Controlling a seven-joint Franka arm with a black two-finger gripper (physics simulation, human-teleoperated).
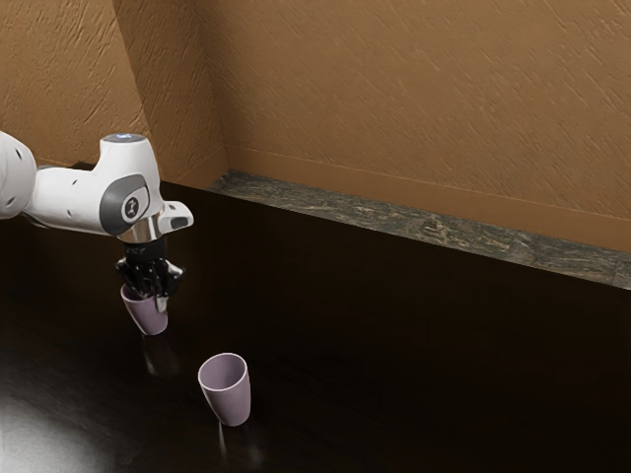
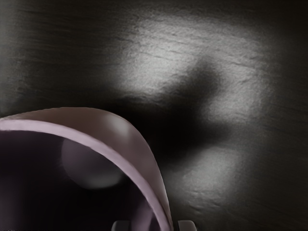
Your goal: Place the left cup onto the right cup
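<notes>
From where I am standing, the white arm (image 1: 89, 197) is reaching in from the exterior view's left, and its black gripper (image 1: 148, 283) is pointing down over the left cup (image 1: 148, 315). The fingers are pinching that cup's wall at the rim, one inside and one outside. This mauve cup is sitting toward the exterior view's left side of the dark table (image 1: 414, 345), well in from the far edge, and I cannot tell whether its base is touching the surface. The right cup (image 1: 225, 387), the same mauve, is standing upright and mouth up, closer to the table's near edge and well apart from the first. A mottled stone strip (image 1: 424, 227) is running along the table's far edge, and brown textured walls (image 1: 394, 89) are rising behind it.

In the wrist view, the left cup (image 2: 120, 139) is curving just under the hand, its pale rim sweeping down between two dark fingertips (image 2: 185, 225) that are closing on the wall from both sides. Beyond the cup, the glossy table (image 2: 192, 57) is catching light, and a dark shadow (image 2: 192, 120) is falling across it beside the cup.
</notes>
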